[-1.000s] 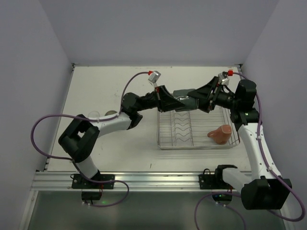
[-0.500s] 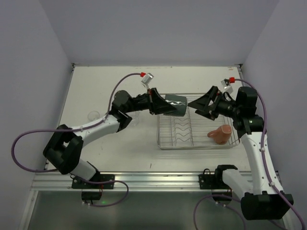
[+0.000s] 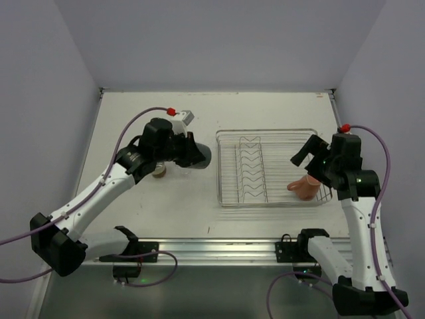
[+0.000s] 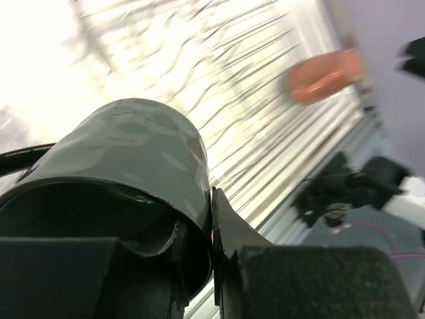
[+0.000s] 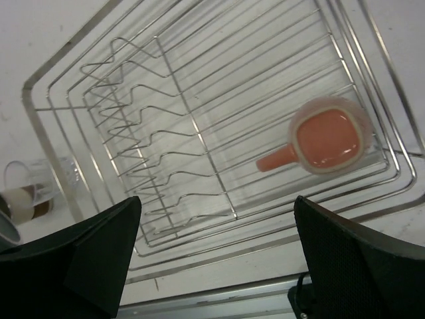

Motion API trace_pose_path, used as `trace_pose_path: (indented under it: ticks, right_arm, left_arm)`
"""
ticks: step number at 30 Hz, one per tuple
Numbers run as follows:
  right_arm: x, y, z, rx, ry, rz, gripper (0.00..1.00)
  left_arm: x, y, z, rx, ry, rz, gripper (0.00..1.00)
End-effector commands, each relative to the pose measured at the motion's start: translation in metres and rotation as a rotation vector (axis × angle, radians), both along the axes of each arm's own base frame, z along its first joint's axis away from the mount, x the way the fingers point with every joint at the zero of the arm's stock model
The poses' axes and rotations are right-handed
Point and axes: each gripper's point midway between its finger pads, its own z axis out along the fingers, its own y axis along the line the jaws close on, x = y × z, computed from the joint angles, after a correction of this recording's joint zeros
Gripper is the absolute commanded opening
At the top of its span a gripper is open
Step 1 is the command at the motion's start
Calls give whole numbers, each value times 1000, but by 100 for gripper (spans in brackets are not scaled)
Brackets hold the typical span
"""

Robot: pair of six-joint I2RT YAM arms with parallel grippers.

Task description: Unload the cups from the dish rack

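My left gripper (image 3: 192, 153) is shut on the dark grey mug (image 3: 199, 155), held above the table just left of the dish rack (image 3: 265, 131). In the left wrist view one finger is inside the mug (image 4: 133, 146) and the other outside, and the gripper (image 4: 211, 229) pinches its wall. A salmon-pink cup (image 3: 305, 186) stands upside down in the rack's near right corner. My right gripper (image 3: 307, 158) hovers open above that corner. It is empty in its own view (image 5: 219, 266), with the pink cup (image 5: 329, 136) and rack (image 5: 40, 126) below.
A cream cup with a brown band (image 3: 159, 172) and a clear tumbler (image 5: 30, 181) stand on the table left of the rack, under my left arm. Zigzag dividers (image 5: 136, 133) run down the rack's left half. A metal rail (image 3: 212, 249) lines the near edge.
My left arm has swung left, carrying the grey mug from over the rack to the table beside it. My right gripper has let go of the mug and pulled back to the right.
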Motion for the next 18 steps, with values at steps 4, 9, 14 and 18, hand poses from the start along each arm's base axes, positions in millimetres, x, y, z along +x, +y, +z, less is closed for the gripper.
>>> trace_pose_path:
  ticks: [4, 9, 14, 18]
  right_arm:
    - [-16, -33, -13, -114, 90, -158, 99]
    - [-19, -37, -19, -119, 103, -195, 99]
    - [-22, -34, -36, -98, 202, -210, 99]
    - [-23, -34, -45, -86, 218, -232, 99]
  left_arm:
    - [-39, 62, -77, 311, 124, 104, 0]
    - [-46, 73, -100, 373, 151, 149, 0]
    - [-47, 76, -124, 423, 199, 171, 0]
    - [-49, 74, -143, 464, 228, 169, 0]
